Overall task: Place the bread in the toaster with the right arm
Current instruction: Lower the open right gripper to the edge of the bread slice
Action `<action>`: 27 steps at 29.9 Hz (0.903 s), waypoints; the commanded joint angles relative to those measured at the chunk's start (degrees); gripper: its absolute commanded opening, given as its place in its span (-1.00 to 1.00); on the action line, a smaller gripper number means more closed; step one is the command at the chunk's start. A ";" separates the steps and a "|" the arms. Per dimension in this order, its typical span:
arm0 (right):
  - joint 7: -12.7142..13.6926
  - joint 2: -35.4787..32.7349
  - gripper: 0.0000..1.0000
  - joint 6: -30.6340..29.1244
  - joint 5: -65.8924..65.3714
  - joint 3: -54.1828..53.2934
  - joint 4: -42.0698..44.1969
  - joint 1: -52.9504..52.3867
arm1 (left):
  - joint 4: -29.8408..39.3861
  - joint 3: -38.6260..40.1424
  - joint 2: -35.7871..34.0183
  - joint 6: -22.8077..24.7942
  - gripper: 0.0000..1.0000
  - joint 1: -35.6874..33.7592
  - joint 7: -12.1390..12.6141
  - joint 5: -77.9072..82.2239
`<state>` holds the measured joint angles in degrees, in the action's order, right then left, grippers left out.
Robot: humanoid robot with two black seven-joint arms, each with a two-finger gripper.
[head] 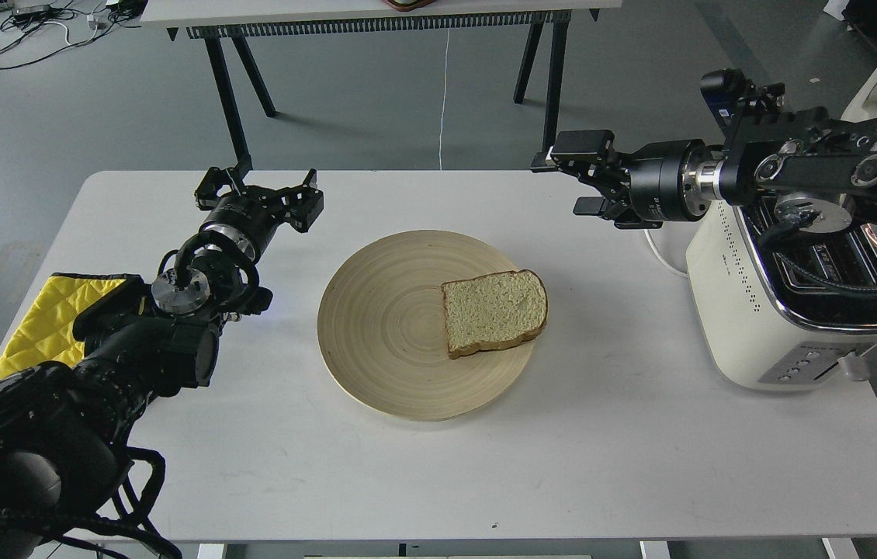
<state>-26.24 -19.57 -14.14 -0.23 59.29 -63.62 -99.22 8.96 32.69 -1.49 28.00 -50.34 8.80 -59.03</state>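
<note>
Resting flat: the slice of light tan sandwich bread with a brown crust [494, 311] lies on the right part of the round pale wooden plate [384, 341], its rounded top pointing right, nothing touching it.
Plate: sits mid-worktop, on the white worktop [601, 435], between the two arms.
Toaster: the cream-white two-slot toaster with a chrome top [741, 310] stands at the right edge of the worktop, well apart from the plate; its black slots look empty where they show, though the right arm's cables cross part of them.
Right arm: the black arm with silver joints [819, 167] reaches in from the right, above the far end of the toaster.
Right gripper: its black claw [574, 180] hangs in the air, far and right of the bread, pointing left; the jaws stand parted with a clear gap, holding and touching nothing.
Left gripper: the other black claw [258, 192] hovers over the far left of the worktop, jaws spread wide, empty, near a yellow quilted cloth [58, 318] lying at the left edge.
Progress: by my judgement nothing is done yet; bread ungrasped, toaster unloaded.
Left to do: bring the right jaws down to the slice, grip it, carry it right, and lower it into a slot.
</note>
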 commanded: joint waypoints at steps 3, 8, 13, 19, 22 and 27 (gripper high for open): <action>4.96 2.25 0.96 1.92 -4.85 1.35 -0.45 2.44 | 0.00 0.00 -0.01 0.00 1.00 0.07 -0.01 -0.04; 8.30 3.57 0.95 3.33 -7.32 1.09 -0.01 5.08 | 0.00 0.00 -0.01 0.00 1.00 -0.02 -0.01 0.05; 11.21 3.57 0.95 4.30 -7.32 0.47 0.86 7.63 | 0.00 0.00 -0.01 0.00 1.00 0.07 -0.01 0.05; 11.38 3.66 0.95 4.30 -7.32 -4.35 2.79 11.76 | 0.00 0.00 -0.01 0.00 1.00 0.07 -0.01 0.05; 11.38 3.57 0.95 4.39 -6.80 -5.77 3.24 12.99 | 0.00 0.00 -0.01 0.00 1.00 -0.02 -0.01 0.05; 11.39 3.75 0.95 5.18 -6.53 -7.00 3.50 14.31 | 0.00 0.00 -0.01 0.00 1.00 0.07 -0.01 -0.04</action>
<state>-14.83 -15.93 -9.60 -6.85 53.06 -60.27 -85.65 8.97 32.70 -1.50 28.00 -50.32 8.79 -58.98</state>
